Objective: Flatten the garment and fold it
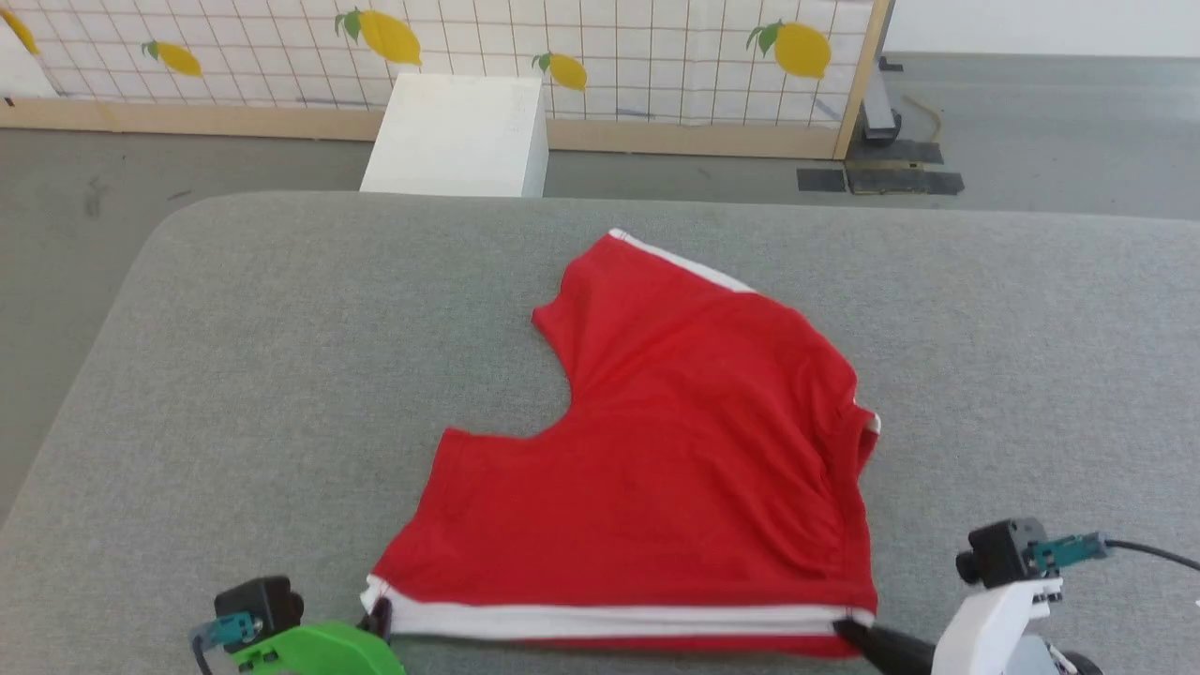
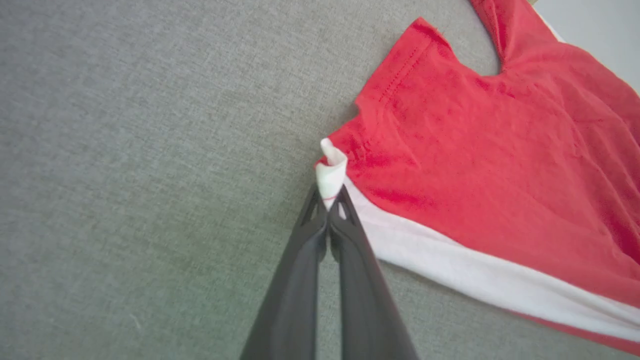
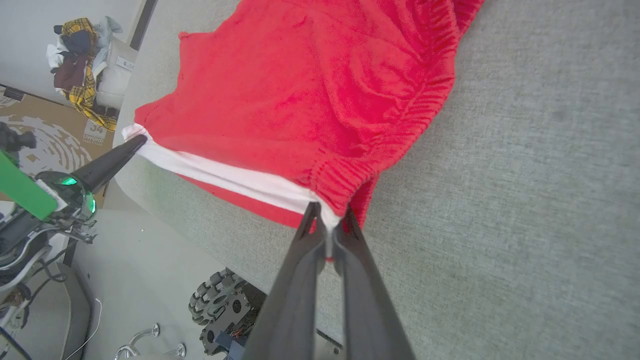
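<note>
Head view puts the garment point(image 1: 656, 450) spread on our grey surface point(image 1: 234, 375); our left gripper point(image 1: 379, 614) and right gripper point(image 1: 855, 631) each pinch a near-edge corner. We judge flattening nearly done; next we need an even lift to fold

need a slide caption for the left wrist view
The left tool shut on one end of the white band of the red shorts, spread on a grey table.

Soft matt red garment point(image 1: 675, 441), rough grey cloth tabletop point(image 1: 244, 375)
</note>
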